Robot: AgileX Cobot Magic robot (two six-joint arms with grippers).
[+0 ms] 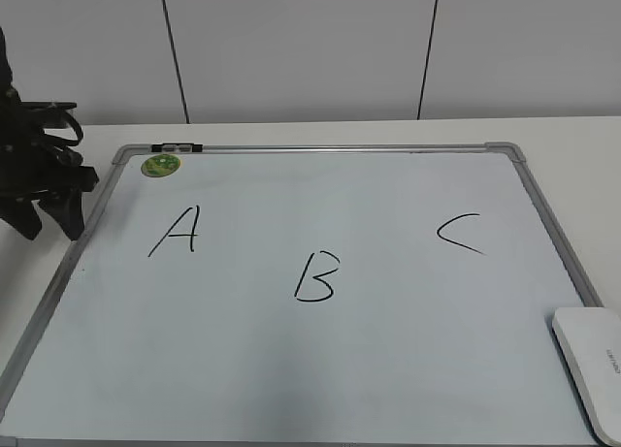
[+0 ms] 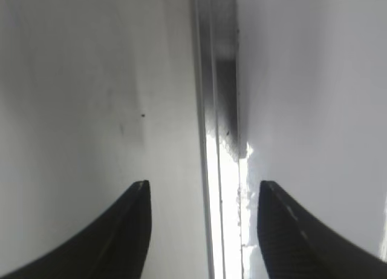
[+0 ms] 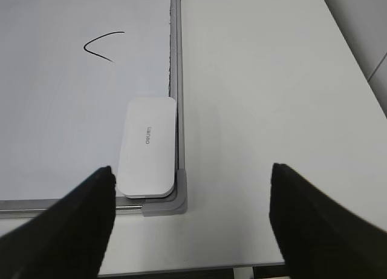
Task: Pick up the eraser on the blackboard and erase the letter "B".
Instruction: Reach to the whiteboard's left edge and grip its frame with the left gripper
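The blackboard (image 1: 320,369) is a large white board with a grey frame, lying flat on the table. The black letter "B" (image 1: 317,276) is near its middle, with "A" (image 1: 177,231) to the left and "C" (image 1: 459,233) to the right. The white eraser (image 1: 592,366) lies at the board's near right corner and also shows in the right wrist view (image 3: 147,146). My right gripper (image 3: 192,170) is open and empty, raised short of that corner. My left gripper (image 1: 50,219) is open and empty over the board's left frame (image 2: 221,128).
A small round green magnet (image 1: 161,164) sits at the board's far left corner beside a black clip (image 1: 177,148). White table (image 3: 266,109) lies to the right of the board, with its front edge close below the grey corner cap (image 3: 172,200).
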